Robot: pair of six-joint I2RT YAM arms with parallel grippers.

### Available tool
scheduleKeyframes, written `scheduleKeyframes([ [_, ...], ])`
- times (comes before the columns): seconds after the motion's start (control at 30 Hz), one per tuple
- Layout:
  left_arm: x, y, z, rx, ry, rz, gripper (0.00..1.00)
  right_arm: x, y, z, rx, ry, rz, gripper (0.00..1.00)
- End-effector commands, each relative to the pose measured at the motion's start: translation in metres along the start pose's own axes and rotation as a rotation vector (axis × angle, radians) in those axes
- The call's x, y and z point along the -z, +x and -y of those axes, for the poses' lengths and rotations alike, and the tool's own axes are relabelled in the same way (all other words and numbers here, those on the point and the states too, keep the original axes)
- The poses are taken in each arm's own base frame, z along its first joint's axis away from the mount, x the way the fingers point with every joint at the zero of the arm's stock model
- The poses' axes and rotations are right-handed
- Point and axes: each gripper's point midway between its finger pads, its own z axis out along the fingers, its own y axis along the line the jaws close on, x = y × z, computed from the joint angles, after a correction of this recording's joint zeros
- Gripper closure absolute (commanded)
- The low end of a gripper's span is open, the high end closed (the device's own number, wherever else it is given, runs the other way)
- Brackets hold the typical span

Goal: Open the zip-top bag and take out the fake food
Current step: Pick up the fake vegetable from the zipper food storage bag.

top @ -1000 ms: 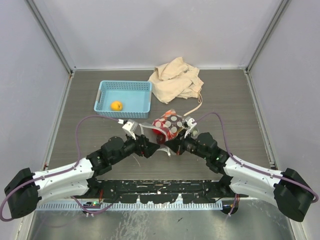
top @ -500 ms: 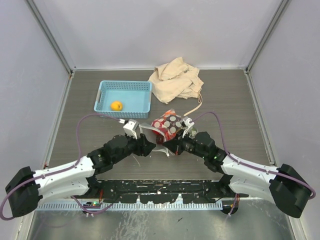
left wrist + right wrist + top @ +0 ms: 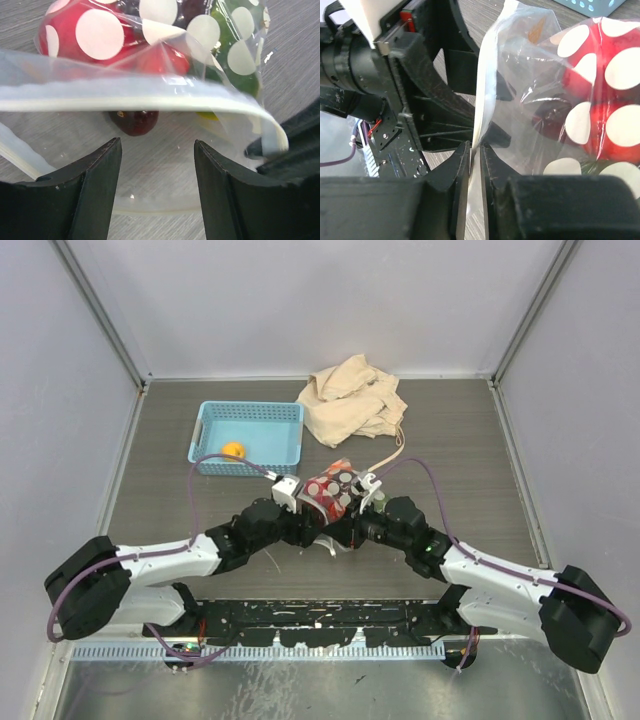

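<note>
Bag: clear, white-dotted plastic zip-top bag [image 3: 335, 490], at table centre, mouth turned to 6 o'clock toward both arms.
Right gripper [image 3: 476, 150]: at the bag's 5 o'clock, pinched shut on its zip edge, apparently to anchor one lip.
Left gripper [image 3: 156, 152]: at 7 o'clock, jaws apart, holding nothing, aimed into the mouth.
Contents: glossy plastic fake food [image 3: 90, 35], red, green and maroon, inside the bag.
Outside: orange piece [image 3: 233, 450] in the light blue perforated basket [image 3: 250, 412], at 11 o'clock.

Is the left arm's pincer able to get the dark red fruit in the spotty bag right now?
Probably yes. The right pincer pinches the zip-top bag's rim, its mouth gapes, and the dark fruit sits straight ahead of the open left pincer.
</note>
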Motion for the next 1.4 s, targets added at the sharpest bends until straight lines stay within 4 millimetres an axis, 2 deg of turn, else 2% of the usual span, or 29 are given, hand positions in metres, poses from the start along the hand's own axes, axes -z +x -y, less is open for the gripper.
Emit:
scheduleKeyframes([
  [0.0, -0.009, -0.036, 0.014, -0.004, 0.078, 0.101, 0.39, 0.002, -0.030, -0.020, 0.063, -0.064, 0.046, 0.73],
  [0.1, -0.010, -0.037, 0.015, 0.009, 0.090, 0.105, 0.38, 0.008, -0.038, -0.028, 0.088, -0.086, 0.054, 0.63],
  [0.17, -0.016, -0.026, 0.010, 0.018, 0.080, 0.078, 0.38, 0.013, -0.047, -0.034, 0.113, -0.092, 0.066, 0.57],
  [0.3, -0.015, -0.023, 0.009, 0.031, 0.087, 0.083, 0.38, 0.023, -0.070, -0.038, 0.166, -0.063, 0.113, 0.53],
  [0.37, -0.016, -0.022, 0.008, 0.032, 0.089, 0.085, 0.38, 0.025, -0.083, -0.027, 0.178, 0.021, 0.144, 0.53],
  [0.43, -0.017, -0.020, 0.006, 0.040, 0.087, 0.077, 0.38, 0.025, -0.094, -0.006, 0.177, 0.154, 0.170, 0.55],
  [0.53, -0.018, -0.021, 0.004, 0.060, 0.088, 0.062, 0.37, 0.012, -0.097, 0.015, 0.186, 0.265, 0.121, 0.64],
  [0.67, -0.017, -0.021, -0.001, 0.084, 0.072, 0.054, 0.37, -0.008, -0.095, 0.033, 0.181, 0.332, 0.065, 0.80],
  [0.8, -0.017, -0.019, -0.003, 0.107, 0.065, 0.047, 0.37, -0.020, -0.092, 0.048, 0.165, 0.365, 0.025, 0.87],
  [0.93, -0.017, -0.016, -0.004, 0.120, 0.061, 0.038, 0.36, -0.032, -0.083, 0.055, 0.160, 0.355, -0.036, 0.90],
  [1.1, -0.020, -0.013, -0.006, 0.139, 0.059, 0.024, 0.36, -0.044, -0.063, 0.065, 0.173, 0.356, -0.135, 0.92],
  [1.37, -0.022, -0.006, -0.010, 0.157, 0.051, -0.001, 0.35, -0.056, -0.035, 0.077, 0.169, 0.347, -0.234, 0.93],
])
